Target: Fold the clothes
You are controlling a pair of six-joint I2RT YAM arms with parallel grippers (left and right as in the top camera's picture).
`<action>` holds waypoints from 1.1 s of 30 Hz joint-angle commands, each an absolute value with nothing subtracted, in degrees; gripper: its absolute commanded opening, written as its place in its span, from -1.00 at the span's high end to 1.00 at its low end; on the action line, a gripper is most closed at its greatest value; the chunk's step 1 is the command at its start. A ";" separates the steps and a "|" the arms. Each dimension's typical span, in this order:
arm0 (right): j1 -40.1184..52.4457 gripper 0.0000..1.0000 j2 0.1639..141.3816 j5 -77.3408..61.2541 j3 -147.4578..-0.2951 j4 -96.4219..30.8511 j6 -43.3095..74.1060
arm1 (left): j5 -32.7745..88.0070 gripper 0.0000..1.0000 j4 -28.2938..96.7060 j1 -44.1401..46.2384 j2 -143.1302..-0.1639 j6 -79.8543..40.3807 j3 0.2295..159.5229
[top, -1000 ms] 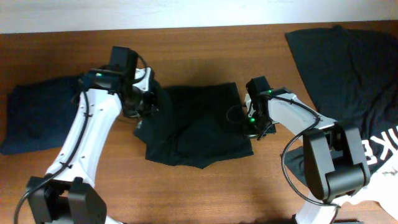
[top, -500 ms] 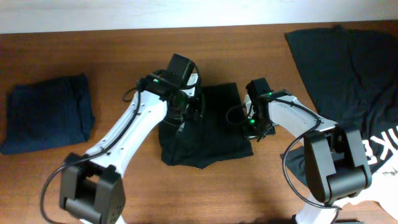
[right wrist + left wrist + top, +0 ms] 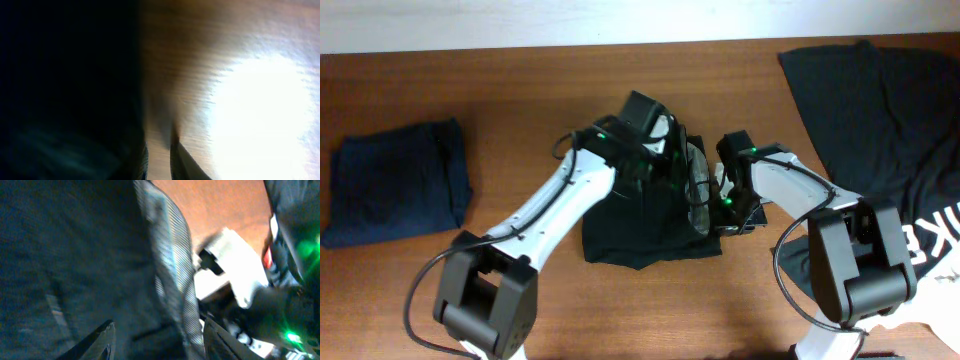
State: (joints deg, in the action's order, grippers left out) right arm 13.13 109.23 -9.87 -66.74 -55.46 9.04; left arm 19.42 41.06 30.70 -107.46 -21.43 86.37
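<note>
Left end effector [image 3: 157, 339] gapes wide over the black garment [image 3: 640, 235]. Right end effector [image 3: 722, 210] sits at its edge; I cannot tell its grip.

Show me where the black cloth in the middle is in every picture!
Overhead: the black cloth lies in the middle of the table.
Left wrist: the black cloth fills the left and middle.
Right wrist: the black cloth is the dark left half.
Shared landmark: the brown table beside it.
</note>
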 commanded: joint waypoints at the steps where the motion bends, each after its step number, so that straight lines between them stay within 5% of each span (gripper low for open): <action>1: 9.02 0.60 109.08 -8.36 -75.96 -60.97 9.41 | 14.00 -0.12 40.27 23.97 -103.83 -19.40 88.36; 8: 9.87 0.57 108.55 -34.30 -98.32 -75.92 -5.93 | 13.45 -0.33 31.46 14.44 -107.92 -19.18 88.33; 18: 21.50 0.55 109.45 -35.44 -83.59 -67.68 -0.10 | 13.65 -0.42 25.21 14.09 -124.64 -19.18 88.33; 27: 20.60 0.54 109.45 -7.38 -69.23 -57.56 7.20 | 13.67 -0.27 54.48 13.23 -126.52 -19.18 88.33; 33: 14.59 0.31 109.43 7.07 -72.05 -51.22 7.16 | 17.41 -0.45 75.44 13.93 -126.28 -16.29 88.33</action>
State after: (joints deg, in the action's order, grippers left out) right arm 17.63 109.69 -2.76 -69.65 -51.70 6.31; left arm 14.90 72.36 13.61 -124.73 -19.31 89.56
